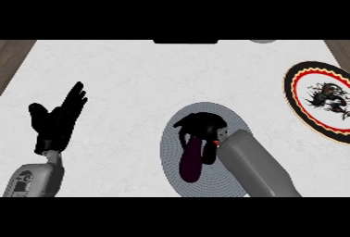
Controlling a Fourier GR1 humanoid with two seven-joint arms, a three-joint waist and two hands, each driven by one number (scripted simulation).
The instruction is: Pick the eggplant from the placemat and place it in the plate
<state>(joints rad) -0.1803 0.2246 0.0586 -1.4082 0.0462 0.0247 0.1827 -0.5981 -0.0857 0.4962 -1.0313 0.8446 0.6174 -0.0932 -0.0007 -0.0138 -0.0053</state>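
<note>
A dark purple eggplant [190, 162] lies lengthwise on the round grey placemat [226, 178] near the front middle of the counter. My right hand [202, 126] is over the eggplant's far end with its fingers curled down round it, hiding that end. The plate [301, 99], black-rimmed with red and yellow rings and a dark figure in its white centre, sits at the right edge, well apart from the hand. At the left, my left hand [58, 118] rests open with its fingers up.
White marbled counter top with wooden floor strips showing at both far corners. A dark flat object [185, 41] sits at the far edge in the middle, and a small grey round thing [262, 41] lies to its right.
</note>
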